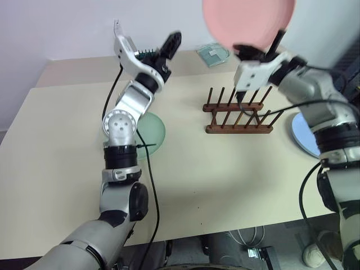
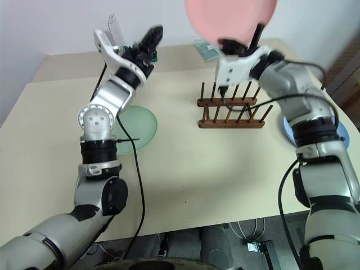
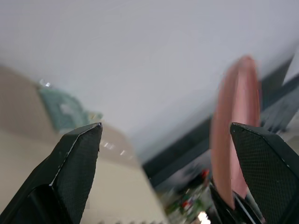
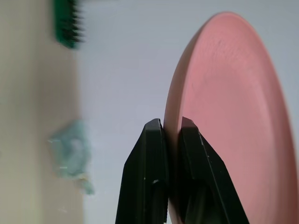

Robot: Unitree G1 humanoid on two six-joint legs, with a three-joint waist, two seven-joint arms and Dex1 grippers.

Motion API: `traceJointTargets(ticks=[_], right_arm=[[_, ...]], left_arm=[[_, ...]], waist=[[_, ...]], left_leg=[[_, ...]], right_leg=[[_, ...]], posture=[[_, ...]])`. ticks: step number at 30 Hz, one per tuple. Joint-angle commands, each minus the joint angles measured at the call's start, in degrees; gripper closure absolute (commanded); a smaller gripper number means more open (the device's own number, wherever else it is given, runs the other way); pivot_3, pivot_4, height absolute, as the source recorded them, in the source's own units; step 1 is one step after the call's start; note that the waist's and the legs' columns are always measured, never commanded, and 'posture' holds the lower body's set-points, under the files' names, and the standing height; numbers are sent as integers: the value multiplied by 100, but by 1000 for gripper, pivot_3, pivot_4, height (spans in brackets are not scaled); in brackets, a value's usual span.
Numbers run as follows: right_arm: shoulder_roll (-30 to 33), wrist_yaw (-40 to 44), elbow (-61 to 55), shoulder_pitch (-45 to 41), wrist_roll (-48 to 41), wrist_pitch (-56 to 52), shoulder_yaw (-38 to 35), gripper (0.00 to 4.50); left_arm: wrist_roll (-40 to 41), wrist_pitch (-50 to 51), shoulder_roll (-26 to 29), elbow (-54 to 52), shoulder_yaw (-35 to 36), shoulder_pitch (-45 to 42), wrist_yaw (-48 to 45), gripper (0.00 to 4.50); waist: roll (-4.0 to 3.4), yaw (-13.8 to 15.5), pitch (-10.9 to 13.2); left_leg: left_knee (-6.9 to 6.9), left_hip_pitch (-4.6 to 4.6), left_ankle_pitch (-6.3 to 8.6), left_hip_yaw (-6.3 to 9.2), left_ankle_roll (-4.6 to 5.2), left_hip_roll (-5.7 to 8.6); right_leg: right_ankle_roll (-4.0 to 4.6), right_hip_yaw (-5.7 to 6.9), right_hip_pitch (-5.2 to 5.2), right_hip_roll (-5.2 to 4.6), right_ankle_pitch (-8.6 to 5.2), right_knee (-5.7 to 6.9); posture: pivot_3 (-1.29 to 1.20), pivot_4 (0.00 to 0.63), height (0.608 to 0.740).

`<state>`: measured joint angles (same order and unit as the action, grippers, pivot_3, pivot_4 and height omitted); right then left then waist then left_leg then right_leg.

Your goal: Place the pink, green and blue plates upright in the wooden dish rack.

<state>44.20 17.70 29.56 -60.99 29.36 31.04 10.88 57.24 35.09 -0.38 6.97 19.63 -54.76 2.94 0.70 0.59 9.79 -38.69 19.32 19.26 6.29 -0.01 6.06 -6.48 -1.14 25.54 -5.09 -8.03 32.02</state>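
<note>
The right claw is clamped on the rim of the pink plate, one finger on each face, and holds it on edge high above the bench. Its wrist view shows this pinch close up; the head views show the plate as a broad disc raised above the rack, its top cut off by the frame. The left claw gapes wide with nothing in it, lifted over the far left part of the bench. The left wrist view looks between its spread fingers and catches the pink plate edge-on beside the right finger.

The rack stands empty on the bench, below the right claw. The green plate lies flat on the bench beside the left arm, partly hidden by it. The blue plate lies flat near the bench's right edge, mostly behind the right arm. A clear greenish thing lies at the far edge, beyond the rack.
</note>
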Motion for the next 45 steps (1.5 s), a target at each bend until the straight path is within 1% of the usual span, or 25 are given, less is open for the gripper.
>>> traceJointTargets(ticks=[1, 4, 7, 9, 11, 13, 15, 17, 18, 19, 21, 23, 25, 26, 28, 31, 36, 39, 40, 41, 42, 43, 44, 45], right_arm=[[137, -24, -123, 307, 70, 278, 57, 4500], [198, -69, -193, 345, 48, 263, -48, 4500], [215, -90, -324, 534, -5, 212, -121, 4500], [235, -135, -337, 608, -11, 160, -166, 4500], [219, -109, -366, 716, -108, 86, -210, 4500], [198, -84, -386, 771, -212, 14, -276, 4500], [20, 129, -406, 813, -907, -237, -576, 4500], [-297, 611, -593, 865, -2104, -784, -1010, 4500], [-375, 696, -684, 840, -2495, -989, -1238, 4500], [-327, 812, -739, 818, -2618, -1049, -1324, 4500], [-91, 886, -762, 862, -2394, -901, -1307, 4500], [-106, 955, -878, 979, -2534, -1024, -1378, 4500], [-64, 986, -1036, 1114, -2357, -988, -1267, 4500], [-98, 1012, -1129, 1203, -2372, -1034, -1252, 4500], [-302, 1139, -1387, 1403, -2775, -1307, -1344, 4500], [-499, 1216, -1623, 1515, -3159, -1664, -1490, 4500], [-573, 1145, -1784, 1573, -3073, -1816, -1449, 4500], [-667, 1150, -1740, 1471, -3050, -1896, -1382, 4500], [-680, 1165, -1687, 1414, -3003, -1974, -1342, 4500], [-589, 1370, -1651, 1342, -2911, -1894, -1217, 4500], [-647, 1258, -1672, 1341, -2987, -2017, -1327, 4500], [-613, 1328, -1600, 1257, -3078, -2250, -1382, 4500], [-337, 1354, -1307, 1058, -2627, -1960, -1180, 4500], [-473, 1144, -1151, 693, -2887, -2196, -1429, 4500]], left_arm=[[-303, 383, 529, -111, -318, 317, -551, 38], [-21, 436, 463, -333, -258, 403, -654, 38], [-248, 360, 363, -421, -332, 625, -566, 38], [-210, 324, 337, -413, -269, 576, -559, 38], [-290, 321, 387, -405, -293, 545, -609, 38], [-432, 343, 512, -452, -453, 583, -889, 38], [-735, 288, 749, -548, -761, 657, -1348, 38], [-1112, 138, 1035, -631, -1104, 737, -1853, 38], [-1285, 4, 1164, -664, -1252, 759, -2128, 38], [-1189, 46, 1164, -620, -1172, 721, -2189, 38], [-1135, 25, 1151, -424, -1009, 604, -2202, 38], [-1269, -61, 1142, -231, -960, 573, -2182, 38], [-1237, -106, 1051, -139, -876, 527, -2158, 38], [-1324, -131, 1060, -187, -962, 538, -2232, 38], [-1514, -233, 1076, -308, -1134, 596, -2400, 38], [-1788, -363, 1258, -282, -1354, 642, -2842, 38], [-2039, -550, 1366, -153, -1433, 746, -3232, 38], [-2150, -453, 1280, 72, -1376, 685, -3034, 38], [-2001, -300, 1132, 30, -1304, 662, -2876, 38], [-1958, -17, 1092, -56, -1350, 661, -2736, 38], [-2142, -180, 1112, -349, -1565, 860, -2872, 38], [-1423, 111, 678, -317, -1005, 781, -2161, 38], [-1199, 492, 553, -404, -937, 730, -1957, 38], [-1337, 370, 543, -693, -1106, 691, -2069, 38]], waist=[[0, -35, -3], [-5, -49, 7], [-6, -23, 7], [-6, -16, 7], [-6, -14, 7], [-6, -15, 7], [-6, -19, 7], [-7, -35, 7], [-7, -37, 7], [-10, -41, 7], [-10, -19, 6], [-10, -7, 6], [-9, -6, 6], [-9, -6, 6], [-9, -12, 6], [-10, -21, 6], [-12, -18, 6], [-12, -18, 6], [-12, -18, 6], [-12, -8, 6], [-12, -7, 6], [-12, -9, 6], [-13, 9, 6], [-9, 13, 8]], left_leg=[[8, -12, 2, 0, -1, 0], [-9, 7, 1, -1, -3, 0], [-19, 20, 1, -2, -4, 0], [-19, 18, 1, -2, -4, 0], [-19, 17, 1, -2, -4, 0], [-19, 16, 1, -3, -4, 0], [-19, 17, 1, -4, -4, 0], [-17, 16, 0, -4, -4, -1], [-17, 16, 1, -4, -4, -2], [-17, 15, 1, -2, -4, -3], [-17, 16, 1, -1, -2, -3], [-17, 16, 2, 0, -1, -2], [-17, 13, 2, 0, -1, -2], [-17, 12, 2, 0, -1, -2], [-17, 13, 2, -1, -1, -2], [-18, 13, 2, -2, -1, -3], [-17, 14, 2, -1, -1, -3], [-18, 12, 2, -1, -1, -3], [-18, 12, 2, -1, -1, -3], [-19, 13, 2, -1, -1, -3], [-20, 16, 2, 0, -1, -3], [-21, 15, 2, -1, 0, -2], [-20, 16, 3, 0, 1, -3], [-23, 18, 4, 3, 3, -1]], right_leg=[[0, 0, -6, 4, -1, 4], [0, -1, 9, 4, 1, 7], [0, -3, 21, 2, 7, 10], [0, -4, 19, 3, 7, 10], [1, -3, 19, 3, 7, 10], [1, -4, 18, 4, 7, 10], [1, -4, 18, 3, 7, 10], [2, -4, 17, 4, 8, 9], [2, -4, 17, 4, 8, 10], [4, -4, 16, 5, 9, 8], [4, -3, 16, 4, 9, 9], [4, -1, 16, 4, 9, 9], [4, -1, 14, 4, 9, 10], [4, -1, 14, 4, 9, 10], [4, -2, 14, 4, 9, 11], [3, -2, 15, 3, 10, 10], [4, -1, 16, 3, 10, 12], [4, -1, 16, 4, 10, 13], [4, -1, 16, 4, 10, 13], [3, -2, 16, 3, 10, 14], [3, -1, 16, 3, 10, 13], [3, -1, 16, 3, 10, 13], [3, -1, 16, 3, 10, 14], [3, -1, 16, -1, 10, 13]], posture=[[0, 150, 740], [0, 150, 740], [0, 150, 740], [0, 150, 740], [0, 150, 740], [0, 150, 740], [0, 150, 740], [0, 150, 740], [0, 150, 740], [0, 150, 740], [0, 150, 740], [0, 150, 740], [0, 150, 740], [0, 150, 740], [0, 150, 740], [0, 150, 740], [0, 150, 740], [0, 150, 740], [0, 150, 740], [0, 150, 740], [0, 150, 740], [0, 150, 740], [0, 150, 740], [0, 150, 740]])
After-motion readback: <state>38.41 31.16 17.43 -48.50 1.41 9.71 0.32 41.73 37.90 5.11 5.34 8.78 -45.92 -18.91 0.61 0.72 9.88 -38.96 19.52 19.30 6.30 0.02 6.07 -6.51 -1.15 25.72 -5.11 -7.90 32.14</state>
